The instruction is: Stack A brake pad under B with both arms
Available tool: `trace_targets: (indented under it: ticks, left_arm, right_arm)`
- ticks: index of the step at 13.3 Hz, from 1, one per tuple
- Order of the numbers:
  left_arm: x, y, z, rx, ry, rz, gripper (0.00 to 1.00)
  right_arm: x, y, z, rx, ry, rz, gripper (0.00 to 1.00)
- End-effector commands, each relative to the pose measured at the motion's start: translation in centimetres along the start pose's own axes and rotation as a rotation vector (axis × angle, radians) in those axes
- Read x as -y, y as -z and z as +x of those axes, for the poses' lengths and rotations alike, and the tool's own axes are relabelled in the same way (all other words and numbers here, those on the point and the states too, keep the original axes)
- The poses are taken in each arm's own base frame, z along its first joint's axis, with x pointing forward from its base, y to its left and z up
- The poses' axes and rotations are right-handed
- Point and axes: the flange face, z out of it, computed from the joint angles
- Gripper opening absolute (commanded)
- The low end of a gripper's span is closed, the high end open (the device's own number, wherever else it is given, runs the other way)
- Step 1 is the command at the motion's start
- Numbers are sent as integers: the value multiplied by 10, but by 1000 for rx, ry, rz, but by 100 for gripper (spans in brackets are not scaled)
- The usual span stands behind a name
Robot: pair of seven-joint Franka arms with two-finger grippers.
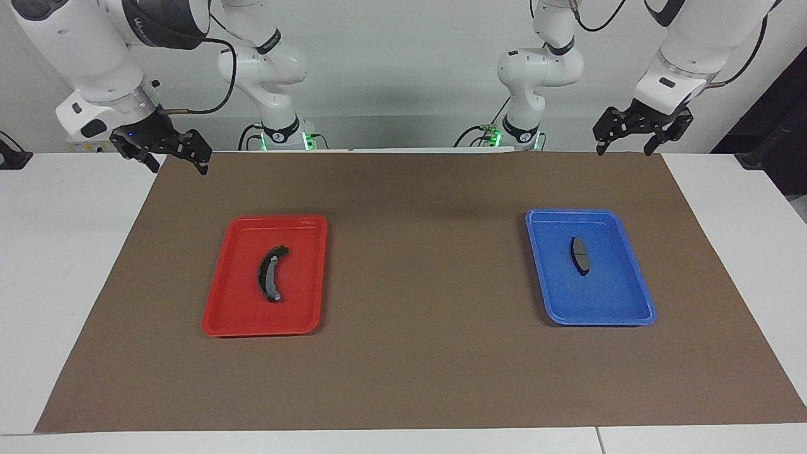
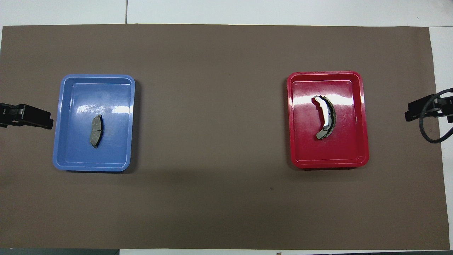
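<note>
The small half-moon dark-grey A brake pad lies in the blue plastic tray toward the left arm's end of the counter, inward from the left gripper, whose jaws hang spread and empty over the brown mat's side edge. Its long axis runs toward and away from the robots. The long banana-curved black B lies likewise in the red plastic tray, inward from the right gripper, jaws also spread and empty. Each arm is nearer its own pad. No legible label on pads or trays
</note>
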Motion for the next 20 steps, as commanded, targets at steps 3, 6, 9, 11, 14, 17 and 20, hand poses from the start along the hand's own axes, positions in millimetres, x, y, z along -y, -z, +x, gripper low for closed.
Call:
trace_targets:
  ticks: [3, 6, 9, 11, 14, 17, 20]
  left_arm:
    - [0, 3, -6, -7, -10, -7, 100]
    - [11, -31, 3, -9, 12, -33, 100]
    - [24, -102, 16, -34, -4, -35, 100]
    - [32, -151, 20, -73, -38, -32, 100]
    - [36, -228, 22, -127, -21, -25, 100]
    - [35, -287, 21, -139, -9, -21, 100]
    - [34, -323, 22, -110, -9, -20, 100]
  right_arm:
    - [-2, 2, -1, -11, 16, 9, 100]
    - [4, 2, 0, -13, 31, 5, 100]
    - [20, 1, 0, -18, 62, 1, 100]
    - [23, -1, 2, -21, 63, 1, 100]
    - [48, -17, 13, -20, 93, -4, 100]
    - [80, -54, 26, -12, 101, -8, 100]
    - [85, -101, 39, -29, 108, -3, 100]
